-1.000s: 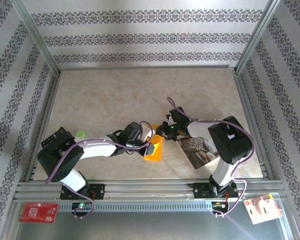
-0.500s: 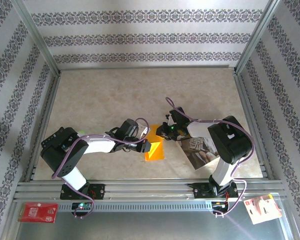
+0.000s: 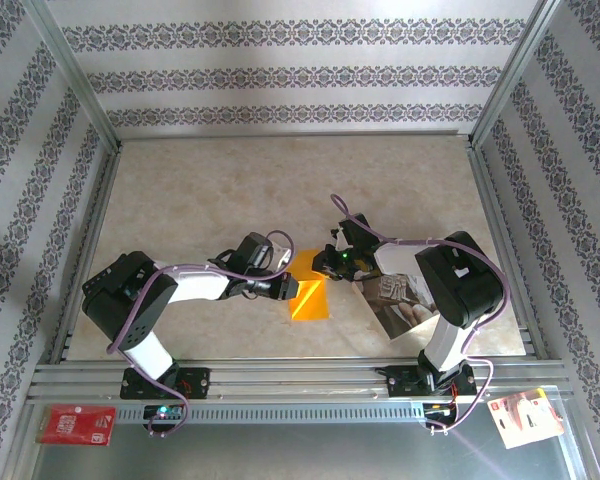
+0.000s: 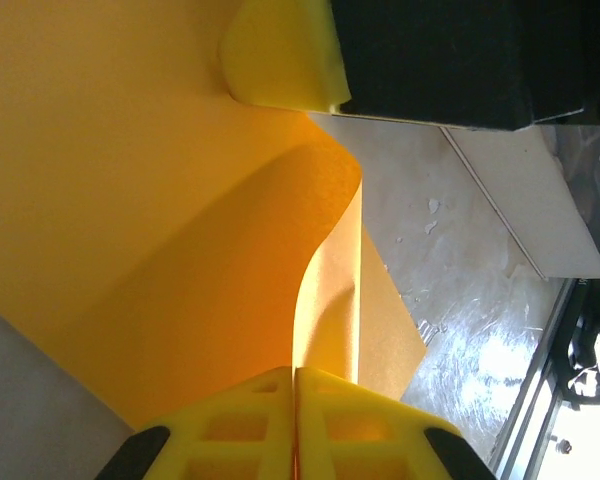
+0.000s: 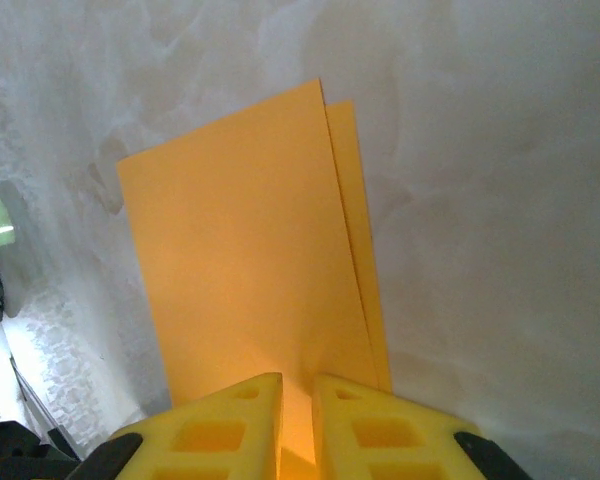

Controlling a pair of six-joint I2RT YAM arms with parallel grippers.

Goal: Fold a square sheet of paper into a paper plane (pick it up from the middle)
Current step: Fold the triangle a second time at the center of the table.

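Note:
The square sheet of paper (image 3: 312,300) is bright orange and lies doubled over near the table's front middle. My left gripper (image 3: 293,288) is at its left edge. In the left wrist view the yellow fingertips (image 4: 295,375) are shut together on a curled-up flap of the sheet (image 4: 130,200). My right gripper (image 3: 327,266) stands over the sheet's far end. Its jaws (image 5: 297,385) are a narrow gap apart, tips down on the folded paper (image 5: 250,260), whose two layers are slightly offset along the right side. Both right fingers show against the paper.
A glossy grey-brown photo sheet (image 3: 400,305) lies just right of the paper, under the right arm. A red card (image 3: 77,424) and a white-and-red card (image 3: 525,415) sit below the front rail. Metal frame rails border the table.
The left wrist has shifted down and sideways a little, uncovering more of the orange sheet while keeping its grip. The right arm has stayed put.

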